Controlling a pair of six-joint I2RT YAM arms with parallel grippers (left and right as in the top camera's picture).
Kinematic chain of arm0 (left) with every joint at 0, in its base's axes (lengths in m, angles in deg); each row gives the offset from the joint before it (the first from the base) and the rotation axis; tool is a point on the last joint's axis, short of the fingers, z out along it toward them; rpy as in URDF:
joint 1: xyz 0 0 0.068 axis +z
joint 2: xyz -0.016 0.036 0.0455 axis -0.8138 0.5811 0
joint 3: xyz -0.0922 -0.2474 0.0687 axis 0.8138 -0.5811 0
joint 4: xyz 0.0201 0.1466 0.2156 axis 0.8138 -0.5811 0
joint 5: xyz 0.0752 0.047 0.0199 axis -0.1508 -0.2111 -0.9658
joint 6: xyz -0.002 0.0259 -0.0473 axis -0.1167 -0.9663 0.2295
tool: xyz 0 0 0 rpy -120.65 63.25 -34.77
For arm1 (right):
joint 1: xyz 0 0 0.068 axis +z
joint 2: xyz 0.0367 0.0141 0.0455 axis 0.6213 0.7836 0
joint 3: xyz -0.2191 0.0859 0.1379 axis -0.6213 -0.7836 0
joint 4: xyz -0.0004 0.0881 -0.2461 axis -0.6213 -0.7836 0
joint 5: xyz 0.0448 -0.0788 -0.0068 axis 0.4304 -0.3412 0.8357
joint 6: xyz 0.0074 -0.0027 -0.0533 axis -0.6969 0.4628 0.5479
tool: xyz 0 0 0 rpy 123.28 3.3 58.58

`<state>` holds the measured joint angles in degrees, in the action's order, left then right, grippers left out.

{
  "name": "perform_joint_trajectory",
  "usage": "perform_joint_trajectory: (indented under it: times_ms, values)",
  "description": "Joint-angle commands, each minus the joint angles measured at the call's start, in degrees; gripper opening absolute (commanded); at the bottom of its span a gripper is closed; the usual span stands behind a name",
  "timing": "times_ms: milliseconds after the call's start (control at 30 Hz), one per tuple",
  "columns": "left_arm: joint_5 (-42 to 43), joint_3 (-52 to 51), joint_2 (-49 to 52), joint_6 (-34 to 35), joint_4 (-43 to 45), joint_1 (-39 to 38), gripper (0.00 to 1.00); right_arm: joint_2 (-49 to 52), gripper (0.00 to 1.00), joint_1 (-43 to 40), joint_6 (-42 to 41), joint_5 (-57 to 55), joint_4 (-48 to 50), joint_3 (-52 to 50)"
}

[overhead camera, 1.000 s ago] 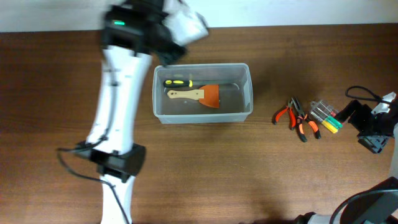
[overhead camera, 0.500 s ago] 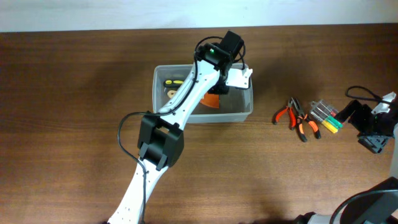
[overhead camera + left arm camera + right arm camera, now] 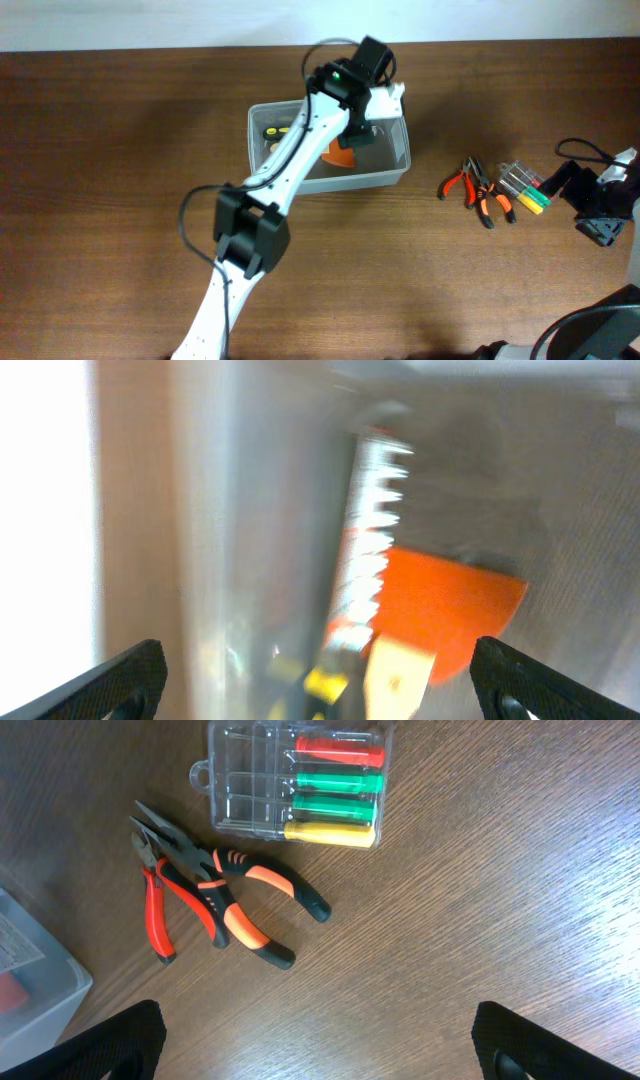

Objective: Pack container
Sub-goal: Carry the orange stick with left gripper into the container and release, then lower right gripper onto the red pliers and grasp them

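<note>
Container (image 3: 375, 181) holds a scraper (image 3: 341, 157); left arm (image 3: 296, 152) overhangs it, pliers (image 3: 474, 188) nearby

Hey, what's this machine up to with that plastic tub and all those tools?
A two-armed robot is packing tools into the container. Its left pincer is open over it, above a scraper with an orange blade that lies beside a yellow-handled tool. The right pincer, also open and empty, hangs over the table by two pairs of pliers and a case of screwdriver bits, none yet packed.
</note>
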<state>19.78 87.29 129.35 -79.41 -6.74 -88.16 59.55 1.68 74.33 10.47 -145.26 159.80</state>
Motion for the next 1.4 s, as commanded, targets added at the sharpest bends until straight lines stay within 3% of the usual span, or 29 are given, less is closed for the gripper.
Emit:
perform_joint_trajectory:
  times_ms: [0,200,400,467,533,567,667,767,933,1167,1367]
  values:
    - [-4.2,4.3,-14.1,16.0,-0.4,2.0,0.99,0.2,0.98,-0.1,-0.5,0.1,0.1,0.9]
    - [-4.2,4.9,-26.9,34.9,-8.7,12.2,0.99,0.2,0.99,-0.1,-0.5,0.7,7.8,0.9]
    - [-2.3,4.9,-30.4,45.3,-22.9,31.9,0.99,0.3,0.99,0.8,-2.3,16.4,8.1,0.9]
    - [0.8,4.4,-29.6,45.4,-25.7,38.6,0.99,0.4,0.98,2.9,-2.1,18.9,8.1,0.9]
    - [2.5,4.0,-28.2,45.4,-27.5,44.2,0.99,0.4,0.78,6.4,-1.8,16.4,8.0,0.9]
    - [2.6,3.9,-27.6,45.4,-28.0,46.2,0.99,0.4,0.77,8.1,-1.9,14.7,8.0,0.9]
    - [2.7,3.6,-25.6,45.4,-29.0,52.0,0.99,0.8,0.89,16.4,-4.2,3.3,7.6,0.9]
    - [2.7,3.6,-23.8,45.4,-29.2,55.7,0.99,2.4,0.94,24.6,-5.6,-7.2,8.0,0.9]
    - [2.7,3.6,-21.8,45.4,-29.3,59.5,0.99,11.1,0.9,32.0,-8.7,-10.0,10.2,0.9]
    - [2.7,3.6,-21.8,45.4,-29.4,59.6,0.99,21.3,0.75,32.8,-11.7,-2.8,13.8,0.9]
    - [2.7,3.6,-21.8,45.4,-29.4,59.6,0.99,24.2,0.74,33.3,-14.0,-3.1,15.6,0.9]
